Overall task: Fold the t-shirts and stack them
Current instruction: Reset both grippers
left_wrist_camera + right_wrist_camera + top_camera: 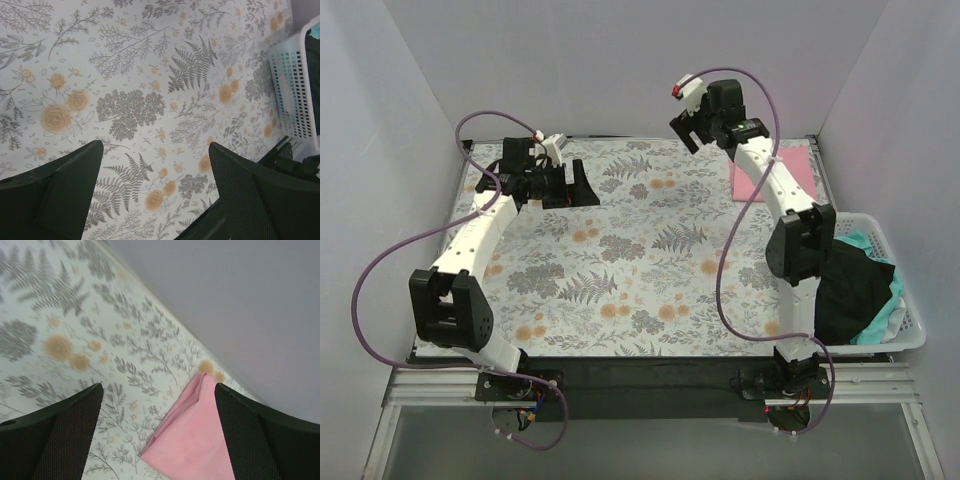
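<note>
Floral sheet (640, 270) across table. Basket (912, 318) at right edge. Black shirt (850, 290) heaped inside. Pink shirt (798, 165) folded flat on sheet, far right corner by wall. Mint shirt (860, 243) in basket, mostly under black. Left gripper (572, 188) spread wide, empty, over sheet's far left. Right gripper (692, 128) spread wide, empty, raised near pink shirt, apart from it.

- White-and-black left arm (470, 240) reaches toward eleven o'clock, wrist raised; left black two-finger gripper (570, 188) has its jaws wide apart.
- White-and-black right arm (790, 215) rises toward eleven o'clock; right black two-finger gripper (692, 128) is held high, jaws wide apart.
</note>
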Controlling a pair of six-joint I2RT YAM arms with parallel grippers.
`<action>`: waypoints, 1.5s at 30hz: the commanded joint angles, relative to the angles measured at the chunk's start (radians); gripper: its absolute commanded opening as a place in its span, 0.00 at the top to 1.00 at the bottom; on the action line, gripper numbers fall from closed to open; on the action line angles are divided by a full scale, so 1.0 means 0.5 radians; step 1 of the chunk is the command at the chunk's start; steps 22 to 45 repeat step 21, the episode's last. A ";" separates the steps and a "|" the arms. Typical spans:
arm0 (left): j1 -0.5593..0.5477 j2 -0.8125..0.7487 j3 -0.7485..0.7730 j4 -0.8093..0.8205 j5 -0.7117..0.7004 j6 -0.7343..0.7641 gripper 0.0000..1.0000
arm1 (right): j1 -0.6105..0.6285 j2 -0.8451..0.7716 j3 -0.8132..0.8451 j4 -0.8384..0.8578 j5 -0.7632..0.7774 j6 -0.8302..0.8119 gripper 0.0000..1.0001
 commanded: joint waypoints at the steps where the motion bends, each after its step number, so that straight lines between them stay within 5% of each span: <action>1: 0.026 0.075 0.158 -0.165 -0.096 0.191 0.14 | -0.014 -0.438 -0.177 -0.167 -0.260 0.128 0.02; 8: 0.029 0.155 0.161 -0.042 -0.173 0.225 0.14 | -0.078 -1.070 -0.999 -0.376 -0.557 0.217 0.02; 18: 0.032 -0.177 -0.323 0.038 -0.311 0.204 0.14 | -0.192 -1.902 -2.050 -0.459 -0.806 0.352 0.02; 45: 0.035 -0.253 -0.357 0.038 -0.299 0.164 0.14 | -0.231 -1.985 -2.081 -0.477 -0.821 0.358 0.02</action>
